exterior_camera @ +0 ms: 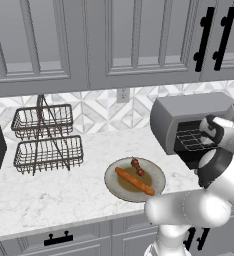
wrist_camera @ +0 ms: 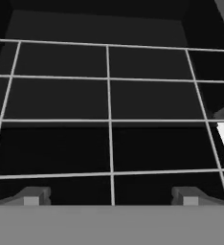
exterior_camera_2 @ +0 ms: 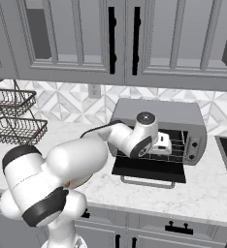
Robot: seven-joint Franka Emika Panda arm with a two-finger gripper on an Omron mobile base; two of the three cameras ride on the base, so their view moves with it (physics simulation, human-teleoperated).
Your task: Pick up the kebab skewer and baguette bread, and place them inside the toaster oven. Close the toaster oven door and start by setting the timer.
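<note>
**Tool inside the toaster oven, food on the plate**

The tool (wrist_camera: pixel 111 195) is wide open and holds nothing; its two light grey fingertips (wrist_camera: pixel 35 195) stand far apart just above the wire rack (wrist_camera: pixel 109 119) in the hand view, with the black cavity behind. In the right base view the arm reaches from the lower left into the mouth of the toaster oven (exterior_camera_2: pixel 160 114), which sits on the marble surface (exterior_camera_2: pixel 202 191) against the tiled wall. The toaster oven door (exterior_camera_2: pixel 149 168) is folded down flat toward the near edge, its silver bar handle at the front.

In the left base view the round plate (exterior_camera: pixel 156 172) lies on the surface, left of the oven and near the front edge. The baguette bread (exterior_camera: pixel 134 181) lies diagonally across it. The kebab skewer (exterior_camera: pixel 137 166) rests on the far part of the plate, just beside the loaf. A two-tier wire basket (exterior_camera: pixel 46 137) stands farther left by the wall.
</note>
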